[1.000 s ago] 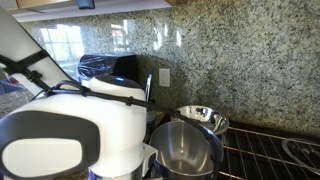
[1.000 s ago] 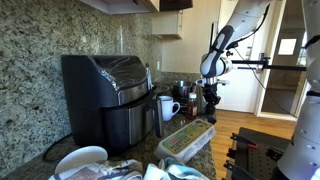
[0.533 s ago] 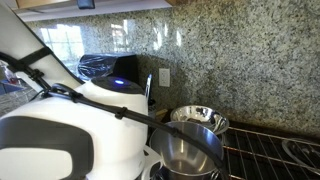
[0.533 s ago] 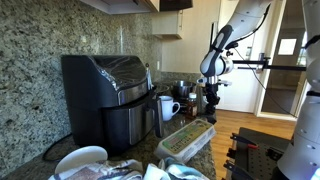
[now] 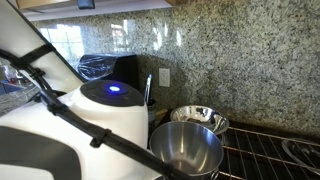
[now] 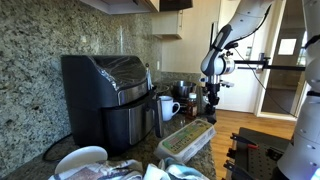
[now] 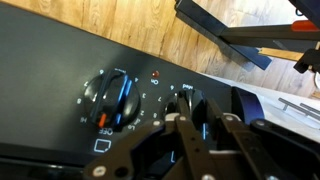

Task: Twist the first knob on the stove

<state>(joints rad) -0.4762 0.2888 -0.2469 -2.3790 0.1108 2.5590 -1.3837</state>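
Observation:
In the wrist view the stove's dark control panel (image 7: 60, 70) fills the frame. My gripper (image 7: 198, 120) is shut on a black knob (image 7: 193, 100), one finger on each side of it. A second knob (image 7: 115, 100), with blue marks and numbers around it, sits free to its left. In an exterior view the stove (image 5: 268, 152) shows as black bar grates at the lower right. In an exterior view the gripper (image 6: 211, 100) hangs down at the far end of the counter, where the knob cannot be made out.
Two steel pots (image 5: 188, 150) (image 5: 205, 118) stand on the grates beside my white arm (image 5: 70, 135). A black air fryer (image 6: 105, 95), a white mug (image 6: 168, 107) and dishes (image 6: 80, 160) crowd the counter. Wooden floor (image 7: 150, 35) lies beyond the panel.
In the near exterior view my white arm has shifted across the frame, uncovering more of the front pot. The gripper stays shut at the same spot.

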